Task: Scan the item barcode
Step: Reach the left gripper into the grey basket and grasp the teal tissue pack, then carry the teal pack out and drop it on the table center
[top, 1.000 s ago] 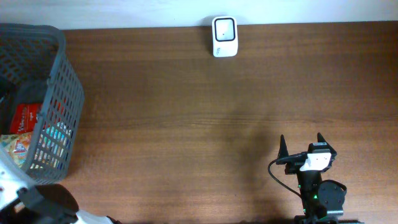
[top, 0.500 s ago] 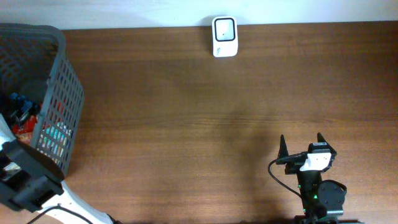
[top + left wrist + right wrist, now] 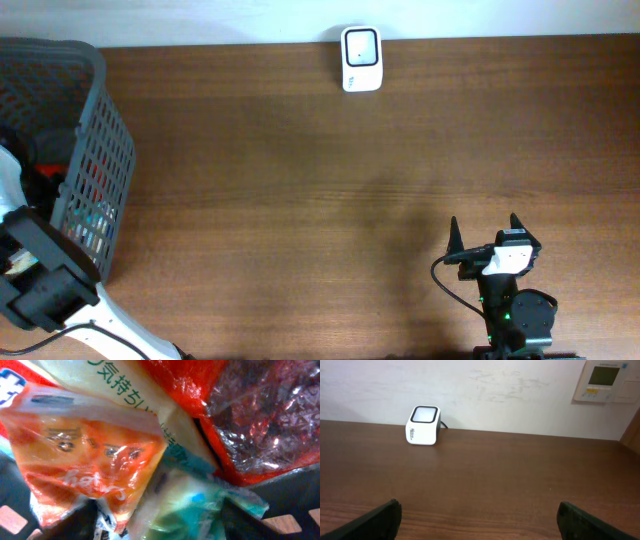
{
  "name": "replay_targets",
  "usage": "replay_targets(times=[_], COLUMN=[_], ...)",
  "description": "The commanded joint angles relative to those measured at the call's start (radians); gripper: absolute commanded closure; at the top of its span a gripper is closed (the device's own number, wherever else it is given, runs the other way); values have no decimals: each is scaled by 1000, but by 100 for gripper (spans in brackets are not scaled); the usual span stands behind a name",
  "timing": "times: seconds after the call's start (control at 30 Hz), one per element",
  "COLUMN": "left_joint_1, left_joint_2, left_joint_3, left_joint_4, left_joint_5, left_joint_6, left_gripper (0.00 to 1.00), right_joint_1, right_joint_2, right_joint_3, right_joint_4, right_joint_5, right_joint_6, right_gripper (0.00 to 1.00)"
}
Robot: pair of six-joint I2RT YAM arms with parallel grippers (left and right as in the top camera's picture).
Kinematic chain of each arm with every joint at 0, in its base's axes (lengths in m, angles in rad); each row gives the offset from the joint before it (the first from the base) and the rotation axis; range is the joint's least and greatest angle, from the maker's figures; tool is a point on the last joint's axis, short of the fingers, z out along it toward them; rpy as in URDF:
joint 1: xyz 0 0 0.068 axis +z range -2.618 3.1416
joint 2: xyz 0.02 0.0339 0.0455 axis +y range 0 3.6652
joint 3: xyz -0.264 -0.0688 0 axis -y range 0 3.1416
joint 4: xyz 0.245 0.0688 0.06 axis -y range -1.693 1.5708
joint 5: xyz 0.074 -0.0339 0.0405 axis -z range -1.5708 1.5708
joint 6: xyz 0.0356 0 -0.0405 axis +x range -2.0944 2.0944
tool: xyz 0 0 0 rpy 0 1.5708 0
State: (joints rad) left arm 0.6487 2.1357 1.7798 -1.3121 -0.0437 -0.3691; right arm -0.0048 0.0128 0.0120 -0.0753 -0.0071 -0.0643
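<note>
The left claw [image 3: 48, 158] is down inside the grey plastic mesh basket [image 3: 100, 150]; it is well open, but I cannot tell whether it grips. Right before it lies a crinkly orange plastic snack packet [image 3: 85, 460] with white lettering, beside a red foil bag [image 3: 260, 415]. The right claw [image 3: 487, 232] gapes wide, empty, with the white box scanner [image 3: 360, 58] well ahead of it.

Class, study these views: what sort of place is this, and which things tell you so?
Probably a mock shop checkout: a white barcode scanner stands on a wooden table, and a grey basket holds snack packets.
</note>
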Motion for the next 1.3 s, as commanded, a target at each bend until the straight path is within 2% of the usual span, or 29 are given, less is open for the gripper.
replay_targets(times=[0.0, 0.1, 0.2, 0.3, 0.4, 0.53, 0.73, 0.8, 0.93, 1.03, 1.13, 1.27], left_joint_1=[0, 2, 2, 2, 2, 2, 2, 2, 2, -14, -89, -322], left_joint_2=[10, 9, 9, 7, 5, 5, 2, -5, -70, -157, -234, -249], left_joint_3=[-29, -28, 19, 148, 391, 620, 663, 775, 1033, 1090, 1090, 1076], left_joint_4=[11, 12, -30, -118, -260, -372, -365, -374, -376, -376, -376, -376], left_joint_5=[49, 53, 54, 56, 56, 56, 56, 56, 154, 261, 426, 443], left_joint_6=[-4, -4, -4, -4, -4, -4, -4, -4, -5, -4, 4, 75], left_gripper=[60, 99, 100, 100, 100, 100, 100, 100, 100, 100, 100, 100], right_joint_1=[8, 8, 7, 8, 8, 8, 8, 8, 7, 8, 7, 8], right_joint_2=[-5, -5, -5, -5, -5, -5, -5, -5, -5, -5, -5, -5], right_joint_3=[-6, -6, -6, -6, -6, -6, -6, -6, -6, -6, -6, -6], right_joint_4=[-5, -5, -5, -5, -5, -5, -5, -5, -5, -5, -5, -5], right_joint_5=[8, 8, 8, 8, 8, 8, 8, 8, 8, 8, 8, 8], right_joint_6=[-7, -7, -7, -7, -7, -7, -7, -7, -7, -7, -7, -7], right_gripper=[1, 1, 1, 1, 1, 2, 1, 2, 1, 1, 1, 2])
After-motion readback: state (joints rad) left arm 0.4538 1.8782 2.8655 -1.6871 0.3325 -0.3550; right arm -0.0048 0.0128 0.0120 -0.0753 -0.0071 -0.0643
